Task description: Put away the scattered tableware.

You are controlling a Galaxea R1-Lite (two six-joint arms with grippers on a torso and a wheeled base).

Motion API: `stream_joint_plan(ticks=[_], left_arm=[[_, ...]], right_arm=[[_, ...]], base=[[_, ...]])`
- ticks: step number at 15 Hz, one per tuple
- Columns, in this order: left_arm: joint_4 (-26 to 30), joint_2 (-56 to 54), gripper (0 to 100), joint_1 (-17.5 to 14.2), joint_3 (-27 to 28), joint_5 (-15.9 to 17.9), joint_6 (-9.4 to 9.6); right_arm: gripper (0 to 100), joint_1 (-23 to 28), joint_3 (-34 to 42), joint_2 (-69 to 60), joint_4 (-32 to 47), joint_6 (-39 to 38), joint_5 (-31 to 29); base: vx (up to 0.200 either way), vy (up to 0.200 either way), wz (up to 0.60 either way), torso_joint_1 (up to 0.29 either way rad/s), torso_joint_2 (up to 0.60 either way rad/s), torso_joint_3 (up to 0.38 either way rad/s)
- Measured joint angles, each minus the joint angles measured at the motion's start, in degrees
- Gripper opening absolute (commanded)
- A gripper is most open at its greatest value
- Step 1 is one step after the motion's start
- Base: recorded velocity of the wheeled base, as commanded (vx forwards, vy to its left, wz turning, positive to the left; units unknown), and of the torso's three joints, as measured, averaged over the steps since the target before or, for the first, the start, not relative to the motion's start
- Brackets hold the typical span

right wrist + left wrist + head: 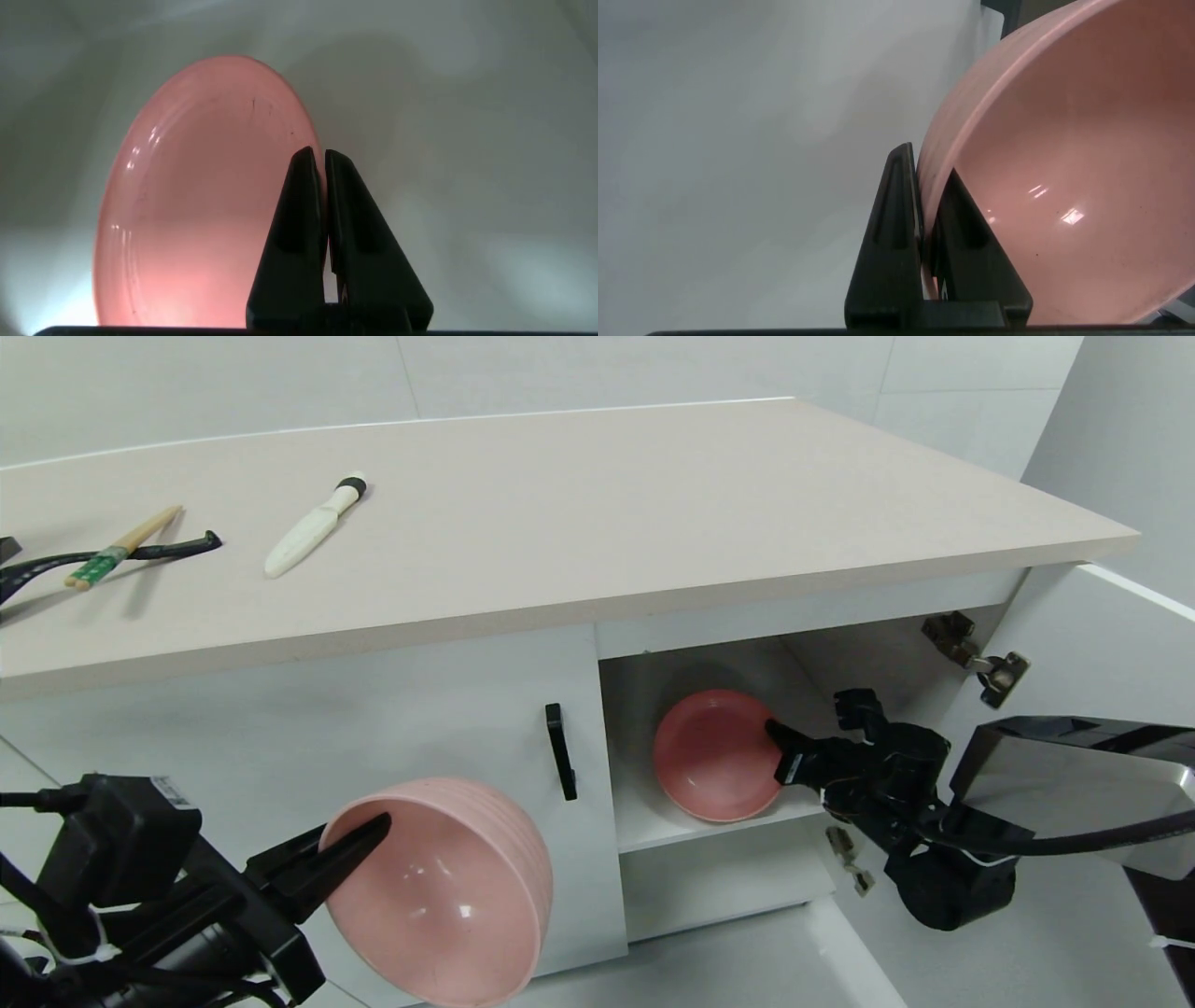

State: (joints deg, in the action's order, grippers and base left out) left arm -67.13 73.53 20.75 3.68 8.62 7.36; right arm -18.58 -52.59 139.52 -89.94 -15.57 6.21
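Observation:
A pink bowl hangs tilted in front of the shut left cabinet door, with my left gripper shut on its rim; the left wrist view shows the fingers pinching the bowl wall. Inside the open right cabinet a pink plate stands on edge above the shelf, and my right gripper is shut on its right rim. In the right wrist view the plate leans toward the cabinet's back wall, held by my gripper. On the counter lie a white knife and chopsticks.
A black utensil lies under the chopsticks at the counter's left. The left door carries a black handle. The right cabinet door stands swung open at the right, its hinge showing. The countertop spreads wide to the right.

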Motion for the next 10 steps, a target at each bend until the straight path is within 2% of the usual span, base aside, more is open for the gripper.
stream_joint_plan(ticks=[5,10], left_arm=[[0.0,0.0,0,0.1,-0.1,0.0,0.78],[0.0,0.0,0,0.1,-0.1,0.0,0.89]], right_arm=[[0,-0.4,-8.5,4.1,0.0,-0.8,-2.2],[0,-0.4,-9.9,6.6,0.0,-0.8,-3.3]], base=[[0.000,0.000,0.00,0.000,0.00,0.000],[0.000,0.000,0.00,0.000,0.00,0.000]])
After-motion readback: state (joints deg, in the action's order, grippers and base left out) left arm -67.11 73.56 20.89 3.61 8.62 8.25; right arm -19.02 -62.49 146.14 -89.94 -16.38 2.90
